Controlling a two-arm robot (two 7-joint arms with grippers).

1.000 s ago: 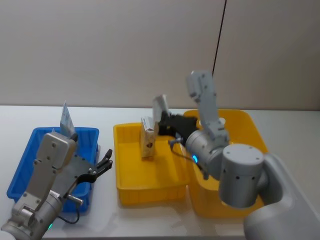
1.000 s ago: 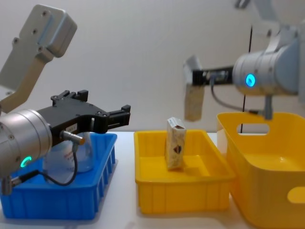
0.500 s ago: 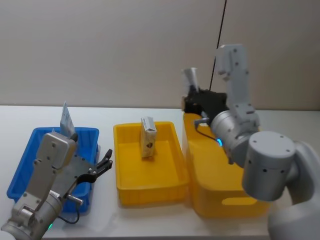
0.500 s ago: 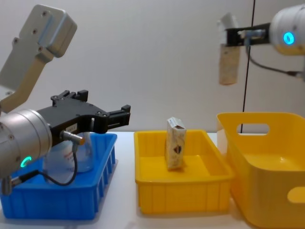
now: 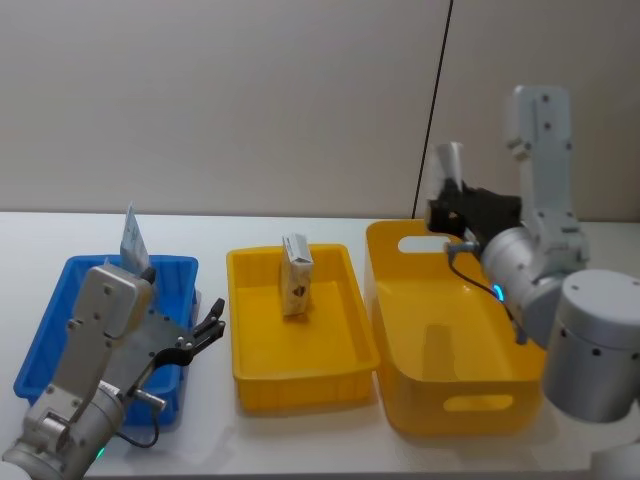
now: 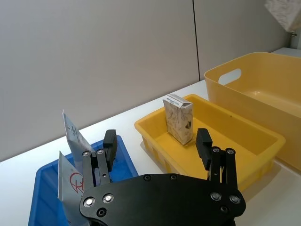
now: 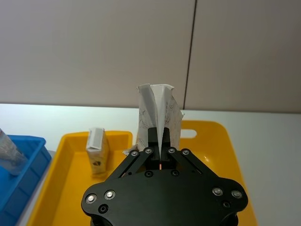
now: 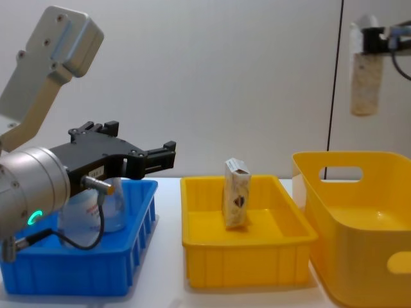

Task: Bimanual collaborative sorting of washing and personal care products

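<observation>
Carrying a carton [image 5: 452,168] pinched near one end in my right gripper [image 5: 449,205], hanging down from the fingers, high at 2 o'clock in the head view, roughly over the far rim of the big yellow bin [image 5: 470,402]. Step looks like transport-to-drop. Next I'd shift toward 6 o'clock past the handle slot [image 5: 412,243], lower between the tall walls, then let go; bin floor looks open. Another, second carton [image 5: 296,275] stands upright in the small yellow tray [image 5: 300,385], just beside the bin at its 9 o'clock. My left gripper [image 5: 208,332], fingers spread, hovers at 8 o'clock by the blue tray [image 5: 40,345] holding pouches [image 5: 132,238]
</observation>
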